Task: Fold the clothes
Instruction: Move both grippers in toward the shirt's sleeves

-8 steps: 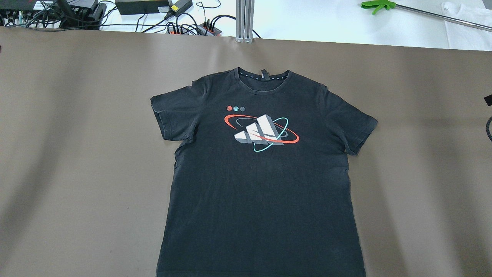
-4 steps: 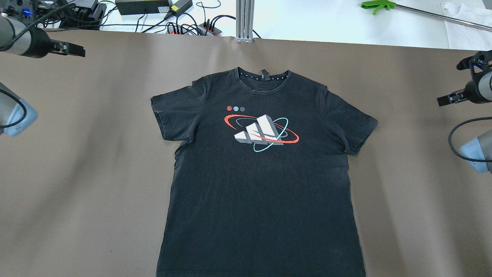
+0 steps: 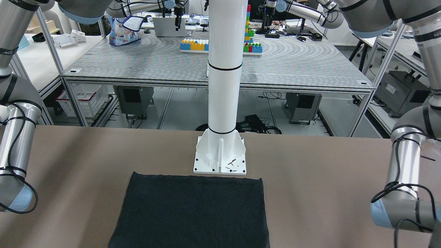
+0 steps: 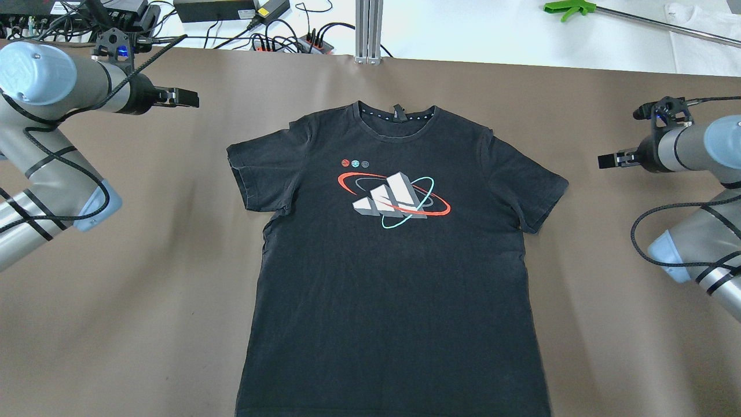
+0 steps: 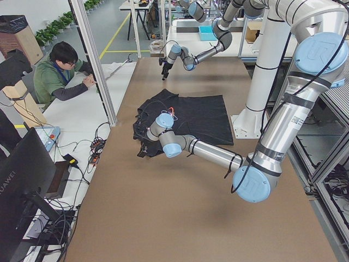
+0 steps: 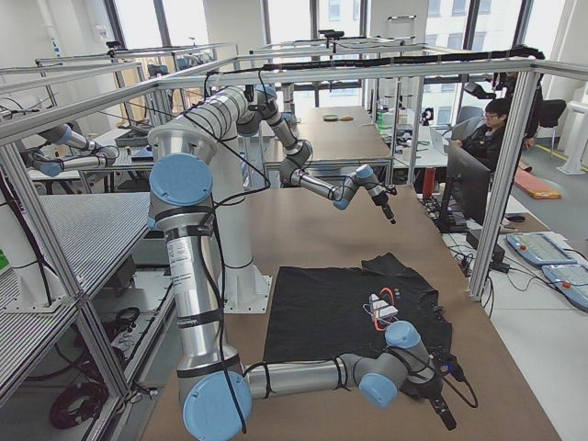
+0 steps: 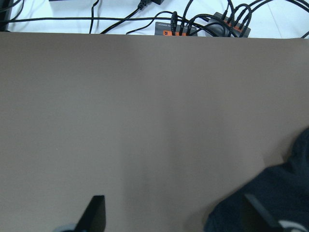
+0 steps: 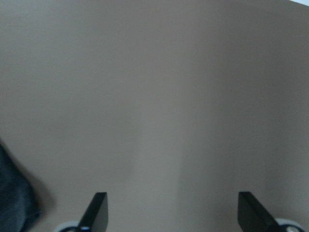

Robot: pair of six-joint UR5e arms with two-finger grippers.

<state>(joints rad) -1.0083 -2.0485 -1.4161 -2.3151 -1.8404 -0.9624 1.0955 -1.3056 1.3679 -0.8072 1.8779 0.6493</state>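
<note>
Brown tabletop [image 4: 116,324] bears one black T-shirt [image 4: 393,301] lying flat, unfolded.

Black T-shirt [image 4: 393,313] on a matte brown table [image 4: 116,324].
The fabric is plain black apart from its chest print [image 4: 393,200]: three white-and-grey bars ringed by a red ellipse and a teal one (three small dots above them are red, teal and grey). The collar [image 4: 379,116] is white-dotted inside. Beyond the table's far edge, a bright green tool [image 4: 570,10] lies on white.
</note>
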